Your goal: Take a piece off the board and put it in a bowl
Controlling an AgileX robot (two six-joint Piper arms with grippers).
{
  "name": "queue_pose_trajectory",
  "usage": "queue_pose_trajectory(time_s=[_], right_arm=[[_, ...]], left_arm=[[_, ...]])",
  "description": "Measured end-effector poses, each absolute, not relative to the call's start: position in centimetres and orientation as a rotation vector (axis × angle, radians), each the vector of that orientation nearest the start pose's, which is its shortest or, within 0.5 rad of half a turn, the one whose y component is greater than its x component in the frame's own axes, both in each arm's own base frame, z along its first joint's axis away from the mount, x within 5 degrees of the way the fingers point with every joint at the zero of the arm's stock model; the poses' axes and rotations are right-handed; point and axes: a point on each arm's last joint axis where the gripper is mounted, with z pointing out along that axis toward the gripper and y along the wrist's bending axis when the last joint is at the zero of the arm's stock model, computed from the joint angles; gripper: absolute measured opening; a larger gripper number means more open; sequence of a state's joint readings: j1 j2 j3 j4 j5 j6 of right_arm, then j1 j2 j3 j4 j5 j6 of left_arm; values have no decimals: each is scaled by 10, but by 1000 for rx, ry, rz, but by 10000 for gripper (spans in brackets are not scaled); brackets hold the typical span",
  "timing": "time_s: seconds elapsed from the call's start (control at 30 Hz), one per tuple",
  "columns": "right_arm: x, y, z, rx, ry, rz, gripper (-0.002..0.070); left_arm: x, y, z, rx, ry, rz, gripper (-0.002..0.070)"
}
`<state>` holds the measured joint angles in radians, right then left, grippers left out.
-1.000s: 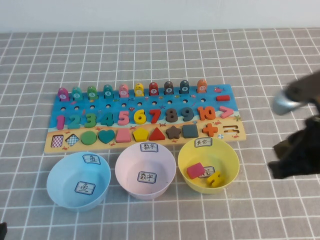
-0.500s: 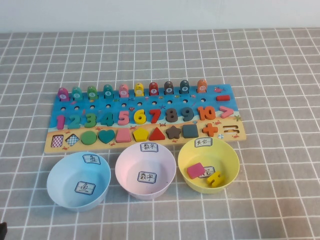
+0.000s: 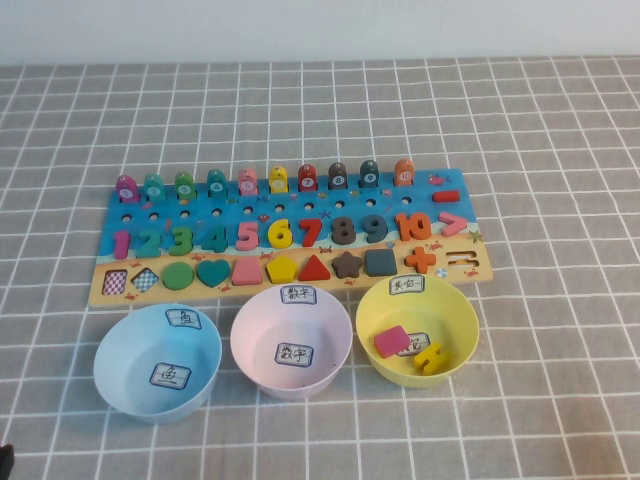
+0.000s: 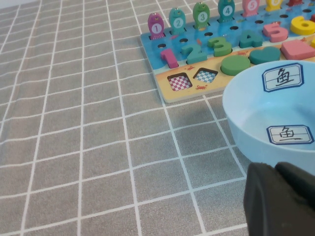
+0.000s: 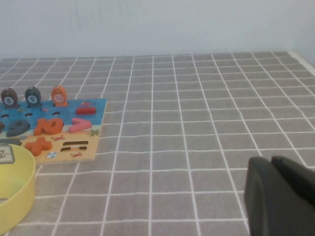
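We see the bench [image 3: 560,120], covered in a grey cloth with a white grid and backed by a plain pale wall, carrying the board [image 3: 290,232] with three bowls in a row just in front of it: a light blue bowl [image 3: 112,372], a pink bowl [image 3: 252,352] and the bowl [image 3: 372,305] in yellow. The piece [image 3: 431,357] lies inside the yellow bowl beside a pink square block [image 3: 391,340], and its equals-shaped recess [image 3: 462,260] at the board's right end stands empty next to the orange plus sign [image 3: 421,259]. We judge the placing done, so the step in hand is to retreat cleanly, and we would keep both arms low, wide of the bowls and clear of the fish pegs [image 3: 264,180]. The right pincer [image 5: 280,196] is out of the high view; its wrist view shows it off the board's right end, over bare cloth, clenched on nothing. The left pincer [image 4: 280,199] sits just beside the light blue bowl, and it too is clenched on nothing
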<state>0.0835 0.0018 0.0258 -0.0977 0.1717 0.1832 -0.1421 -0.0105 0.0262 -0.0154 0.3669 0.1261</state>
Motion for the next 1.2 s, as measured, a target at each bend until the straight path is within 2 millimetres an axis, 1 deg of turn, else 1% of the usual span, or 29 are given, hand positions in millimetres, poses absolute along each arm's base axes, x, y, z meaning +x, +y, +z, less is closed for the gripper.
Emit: queue_pose_trajectory(time_s=[0.4,0.5,0.63,0.77,1.2], right_arm=[[56,3,188,27,1692,126,-17],[56,4,186,-16,1706,93,-17],[55,5,180,-73,1780,74,-17],[53,6,173,-84,1855,82,-17],[53,6,172,-83,1864,87,-17]], left_arm=[[52,-8,172,240,1851,-26,-5],[52,-8,172,240,1851,-26,-4],[52,-8,172,240,1851,-26,-5],[52,-8,172,240,1851,-26,-4],[52,-8,172,240,1851,-26,-4]])
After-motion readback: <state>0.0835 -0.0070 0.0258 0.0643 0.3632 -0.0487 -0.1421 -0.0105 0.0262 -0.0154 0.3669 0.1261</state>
